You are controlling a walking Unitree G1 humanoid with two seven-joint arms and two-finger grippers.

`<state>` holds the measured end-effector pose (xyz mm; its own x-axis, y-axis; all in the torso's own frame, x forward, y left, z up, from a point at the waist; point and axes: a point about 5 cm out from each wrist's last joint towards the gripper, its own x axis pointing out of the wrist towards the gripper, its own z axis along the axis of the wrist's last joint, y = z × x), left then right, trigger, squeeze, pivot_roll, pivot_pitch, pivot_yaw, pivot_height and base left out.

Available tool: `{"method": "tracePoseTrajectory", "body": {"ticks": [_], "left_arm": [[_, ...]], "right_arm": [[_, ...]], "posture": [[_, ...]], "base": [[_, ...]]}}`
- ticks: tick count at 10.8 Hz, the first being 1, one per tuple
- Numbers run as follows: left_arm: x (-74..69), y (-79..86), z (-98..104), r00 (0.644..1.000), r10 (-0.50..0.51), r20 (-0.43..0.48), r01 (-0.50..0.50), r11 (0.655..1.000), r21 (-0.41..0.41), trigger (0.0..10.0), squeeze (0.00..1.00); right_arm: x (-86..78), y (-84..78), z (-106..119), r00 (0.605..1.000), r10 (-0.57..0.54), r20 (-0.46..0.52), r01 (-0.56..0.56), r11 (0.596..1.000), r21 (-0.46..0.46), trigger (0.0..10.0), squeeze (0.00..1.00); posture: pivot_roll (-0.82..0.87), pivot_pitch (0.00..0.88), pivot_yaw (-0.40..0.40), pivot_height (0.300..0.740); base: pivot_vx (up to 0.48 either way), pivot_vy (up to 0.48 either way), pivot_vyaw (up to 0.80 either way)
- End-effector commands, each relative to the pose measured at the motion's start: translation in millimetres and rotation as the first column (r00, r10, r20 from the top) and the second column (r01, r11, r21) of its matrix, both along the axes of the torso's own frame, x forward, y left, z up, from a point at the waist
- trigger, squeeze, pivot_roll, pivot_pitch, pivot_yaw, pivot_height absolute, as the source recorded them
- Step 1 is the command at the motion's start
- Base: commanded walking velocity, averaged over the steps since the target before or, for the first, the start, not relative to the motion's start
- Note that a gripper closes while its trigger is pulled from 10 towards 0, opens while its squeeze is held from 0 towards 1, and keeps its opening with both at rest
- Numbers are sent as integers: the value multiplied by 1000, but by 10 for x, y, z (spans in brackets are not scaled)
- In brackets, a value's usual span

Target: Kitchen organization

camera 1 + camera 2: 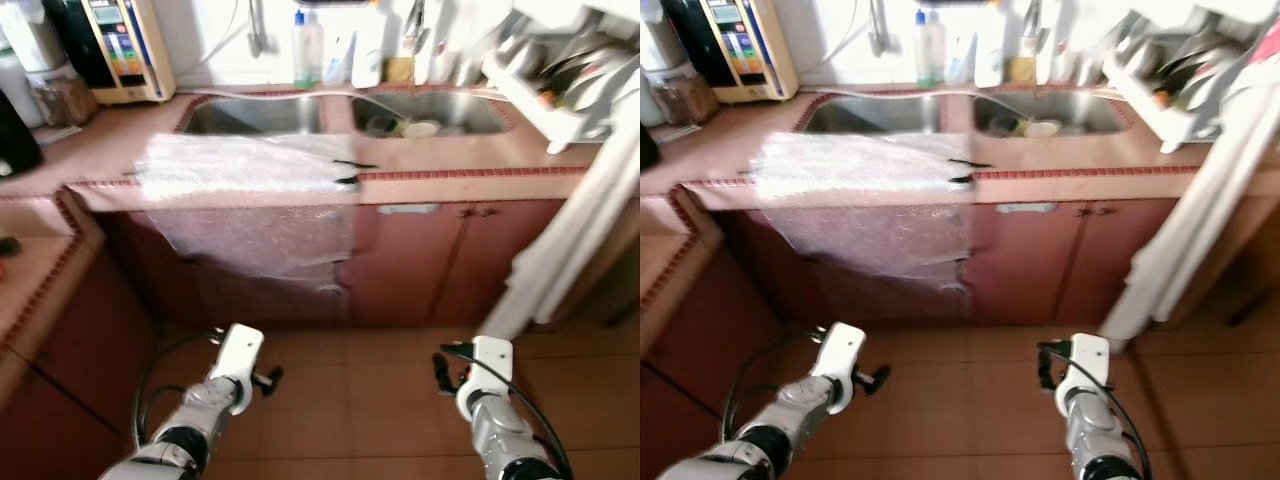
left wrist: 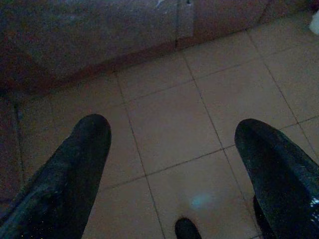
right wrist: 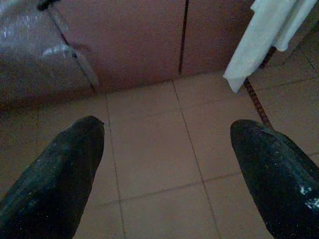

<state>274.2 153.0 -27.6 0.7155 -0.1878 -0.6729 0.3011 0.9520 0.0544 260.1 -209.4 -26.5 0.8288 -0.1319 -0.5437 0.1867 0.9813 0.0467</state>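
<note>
The task's things sat on and around the bench [image 1: 440, 170]: a double sink [image 1: 250, 115] with a few dishes [image 1: 415, 128] in its right basin, bottles [image 1: 305, 50] lined behind the tap, a dish rack [image 1: 560, 80] at the right end, and a sheet of bubble wrap [image 1: 240, 165] spread over the bench front and hanging down across the cupboard doors [image 1: 430, 260]. All of it lay well ahead of and above both pincers, which hung low over the floor tiles [image 2: 164, 124].

The left pincer [image 2: 172, 164] stood open, its two black fingers spread wide with nothing between them, pointed at the tiles just short of the cupboard base and the wrap's hanging edge. The right pincer [image 3: 167, 169] was likewise open and empty, aimed at the floor below the doors, with a white cloth [image 3: 271, 30] hanging ahead of it and off to its right side.

By my reading, this was the approach step: nothing was gripped, and neither arm had been raised towards the bench. What item was meant to be handled first could not be told. The next move seemed to call for closing the gap to the bench, then lifting one pincer clear of the bench edge. The wrap, loose and draped over the edge, looked likely to snag a rising finger, so a pincer would do better coming up to the right of it.
</note>
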Motion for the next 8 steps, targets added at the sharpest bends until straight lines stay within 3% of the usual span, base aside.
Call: {"method": "tracePoseTrajectory", "body": {"ticks": [1,5,8], "left_arm": [[37,109,38,999,41,18,-41,999,8,10000,0],[71,140,68,997,53,48,-55,998,42,10000,0],[100,171,93,996,72,52,-75,996,54,10000,0]], "right_arm": [[24,77,4,1000,5,7,-5,1000,16,10000,67],[28,73,9,1000,12,8,-12,1000,-1,10000,63],[34,79,7,1000,15,0,-15,1000,1,10000,55]], "posture": [[-26,0,46,740],[-29,0,42,740],[-29,0,43,740]], "base": [[0,0,0],[0,0,0],[0,0,-771]]}}
